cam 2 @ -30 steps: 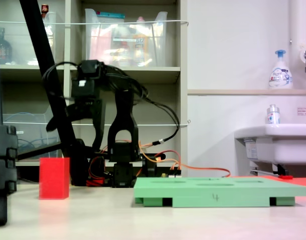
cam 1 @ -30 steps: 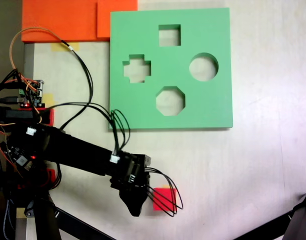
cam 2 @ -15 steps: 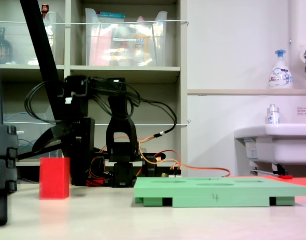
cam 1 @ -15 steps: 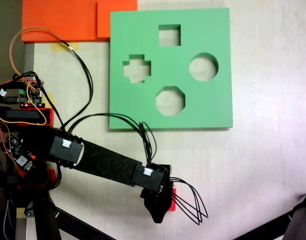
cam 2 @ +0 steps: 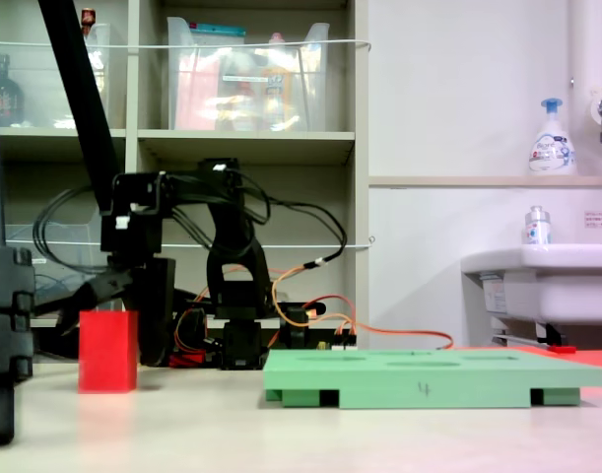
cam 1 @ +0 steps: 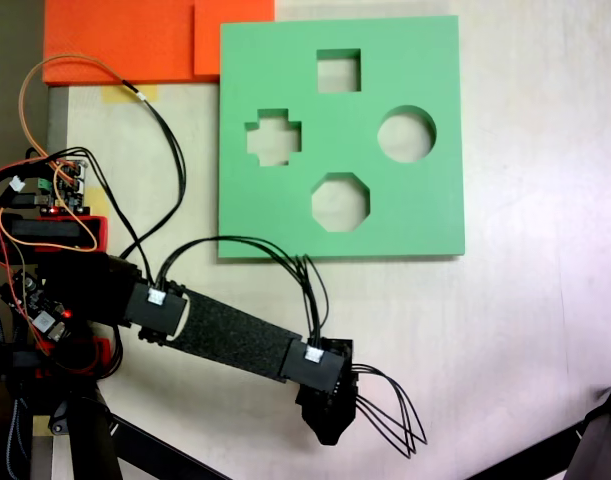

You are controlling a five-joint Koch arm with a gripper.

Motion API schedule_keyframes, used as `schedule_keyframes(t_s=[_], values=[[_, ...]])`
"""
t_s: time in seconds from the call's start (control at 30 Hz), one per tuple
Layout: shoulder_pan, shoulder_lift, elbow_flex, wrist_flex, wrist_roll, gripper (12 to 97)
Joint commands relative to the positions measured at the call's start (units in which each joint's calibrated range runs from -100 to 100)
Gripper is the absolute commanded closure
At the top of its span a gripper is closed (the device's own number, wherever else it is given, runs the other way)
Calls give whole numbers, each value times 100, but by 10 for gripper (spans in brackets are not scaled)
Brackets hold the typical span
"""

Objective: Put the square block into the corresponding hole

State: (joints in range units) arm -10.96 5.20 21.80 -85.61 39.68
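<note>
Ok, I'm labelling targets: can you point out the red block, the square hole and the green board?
red block (cam 2: pixel 107 351), side-on fixed view, front face.
square hole (cam 1: pixel 339 71), top-down fixed view, table seen through the cutout.
green board (cam 1: pixel 425 210), top-down fixed view, bare corner area.

what looks like "4", green board (cam 2: pixel 478 378) edge

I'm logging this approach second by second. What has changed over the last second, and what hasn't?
The arm stretched out and dropped: in a fixed view the gripper slid right to sit above the red cube, hiding it there; the low fixed view shows the arm lowered beside the cube. Whether it has hold cannot be told. The green board and its square cutout stayed put.
</note>
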Motion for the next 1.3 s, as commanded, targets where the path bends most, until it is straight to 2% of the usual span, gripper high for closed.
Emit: schedule_keyframes(t_s=[0.0,0.07,0.47,0.87,1.13,1.27], values=[[-10,-3,193,53,-34,550],[-24,25,183,-91,-29,609],[-78,318,-146,-678,24,837],[-142,81,-146,-1141,63,838],[-103,-1944,-146,-1439,117,838],[103,-3006,-136,-1439,317,838]])
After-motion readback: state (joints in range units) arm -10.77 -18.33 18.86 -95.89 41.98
